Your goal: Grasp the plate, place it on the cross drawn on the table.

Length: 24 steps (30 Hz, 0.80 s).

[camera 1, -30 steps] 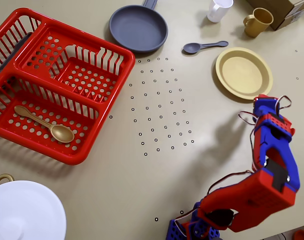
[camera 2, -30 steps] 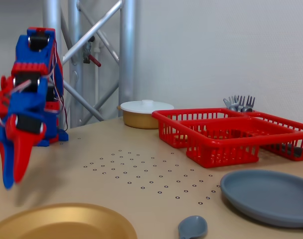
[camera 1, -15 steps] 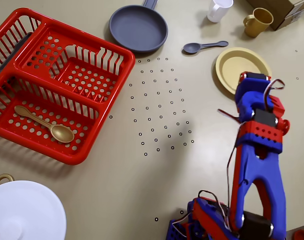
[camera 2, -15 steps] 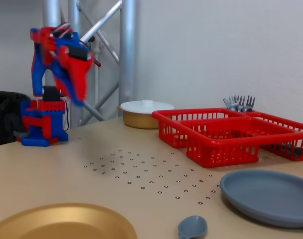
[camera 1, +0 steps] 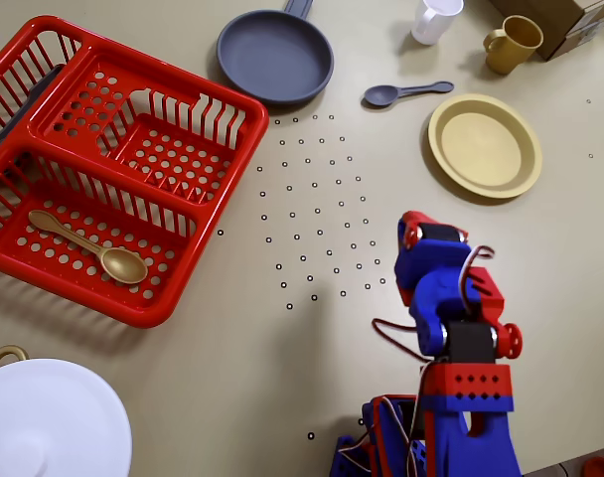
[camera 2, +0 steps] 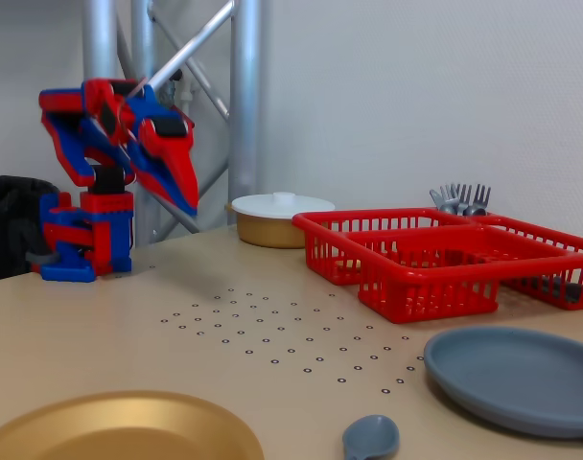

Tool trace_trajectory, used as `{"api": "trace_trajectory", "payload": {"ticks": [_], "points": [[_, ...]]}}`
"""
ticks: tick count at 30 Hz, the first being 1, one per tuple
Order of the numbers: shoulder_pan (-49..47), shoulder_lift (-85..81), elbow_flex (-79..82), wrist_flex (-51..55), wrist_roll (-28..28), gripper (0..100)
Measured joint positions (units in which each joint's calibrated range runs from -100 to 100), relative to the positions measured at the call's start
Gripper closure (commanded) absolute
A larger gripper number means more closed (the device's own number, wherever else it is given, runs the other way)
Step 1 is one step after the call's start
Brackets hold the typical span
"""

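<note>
The flat matte beige tabletop (camera 1: 232, 378), marked at its middle with a grid of small black ring dots (camera 1: 317, 214), is filling the whole overhead view and the lower half of the fixed view. The red slotted plastic dish rack (camera 1: 103, 164) is sitting at the upper left of the overhead view with a gold plastic spoon (camera 1: 88, 248) lying in its near compartment. The red and blue printed arm (camera 1: 451, 338) is now folding back toward its base at the lower right of the overhead view; half a second ago it was stretching over the plate's lower edge. Its gripper (camera 2: 186, 196) is hanging raised at the upper left of the fixed view, tips pointing down and apart from everything, and its fingers are together. The large white round dish (camera 1: 49, 422) is lying at the lower left. The round grey frying pan (camera 1: 275, 55) is resting at the top centre. The round tan-yellow plastic plate with a raised rim (camera 1: 484, 145) is lying uncovered at the upper right, unmoved, just below a small grey spoon (camera 1: 401, 92). A plain pale wall (camera 2: 416, 96) and metal poles (camera 2: 244, 105) are standing behind the table.
</note>
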Motion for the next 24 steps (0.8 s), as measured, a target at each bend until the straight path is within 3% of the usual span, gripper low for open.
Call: {"api": "trace_trajectory", "payload": {"ticks": [10, 24], "points": [[-10.6, -14.9, 10.7, 12.1, -1.4, 100], [-11.8, -28.6, 24.3, 17.4, -1.4, 100]]}}
